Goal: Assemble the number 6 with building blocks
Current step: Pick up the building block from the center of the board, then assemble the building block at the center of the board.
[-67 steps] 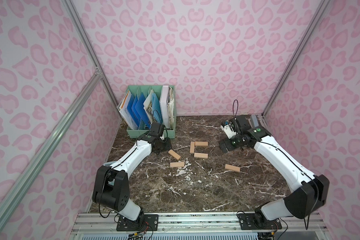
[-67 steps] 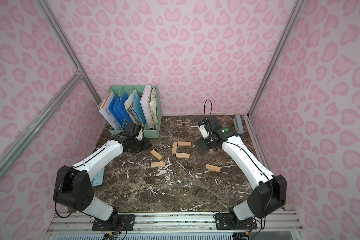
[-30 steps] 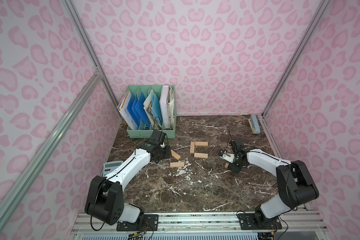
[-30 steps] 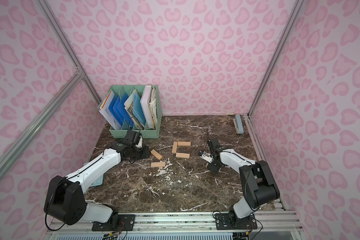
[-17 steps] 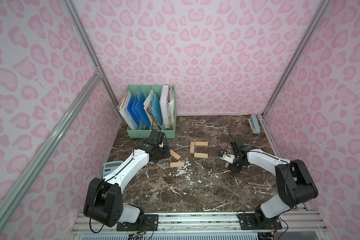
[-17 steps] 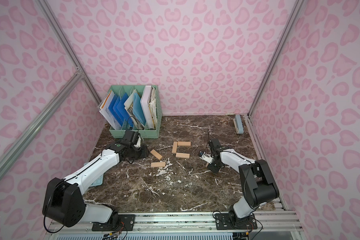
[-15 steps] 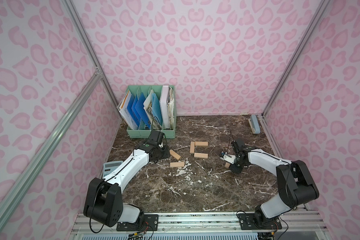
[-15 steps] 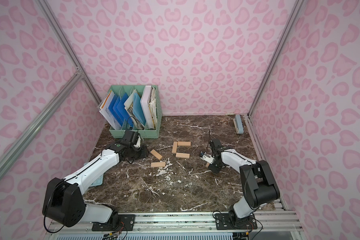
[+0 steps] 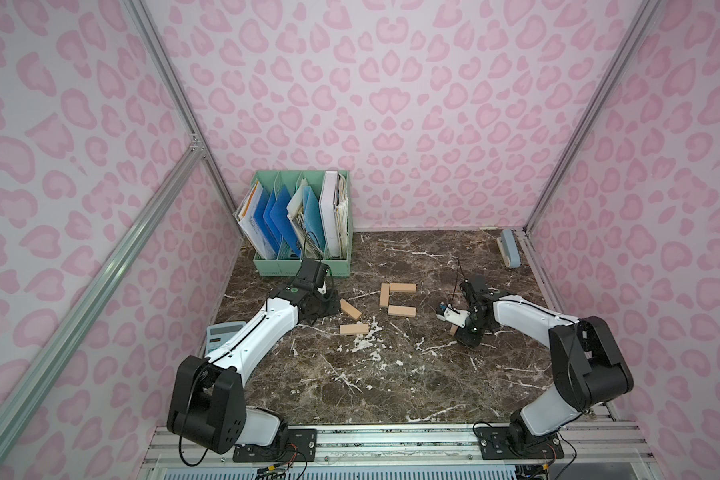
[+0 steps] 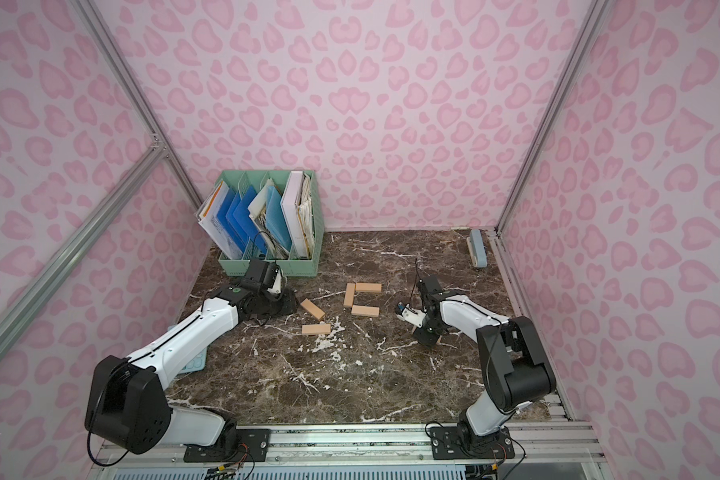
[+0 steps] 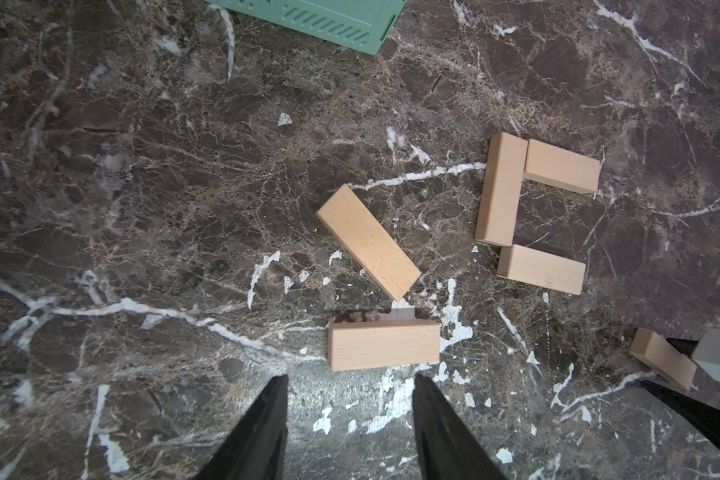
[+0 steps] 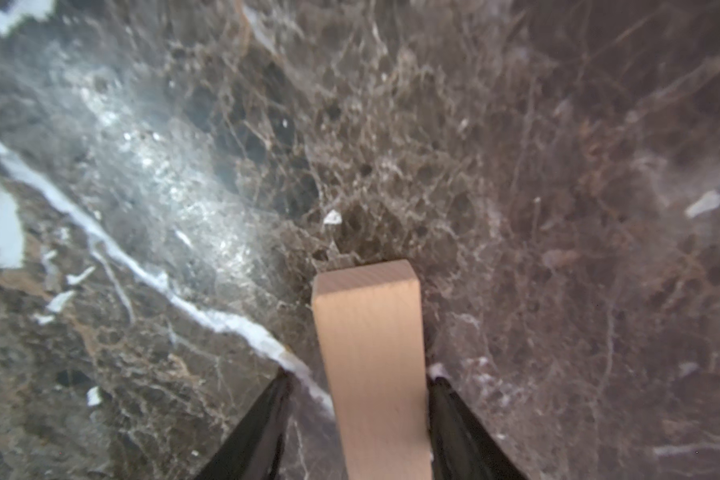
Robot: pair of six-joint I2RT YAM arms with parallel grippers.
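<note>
I'm about to clamp light-tan wooden plank (image 12: 371, 353) in right gripper (image 12: 356, 376); left gripper (image 11: 350, 380) hanging empty, jaws apart. Next: carrying to three-plank bracket (image 11: 500, 189), squaring up.

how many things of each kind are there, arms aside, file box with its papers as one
tan wooden planks: 6
green file box: 1
calculator: 1
grey-blue bar: 1
total: 9
</note>
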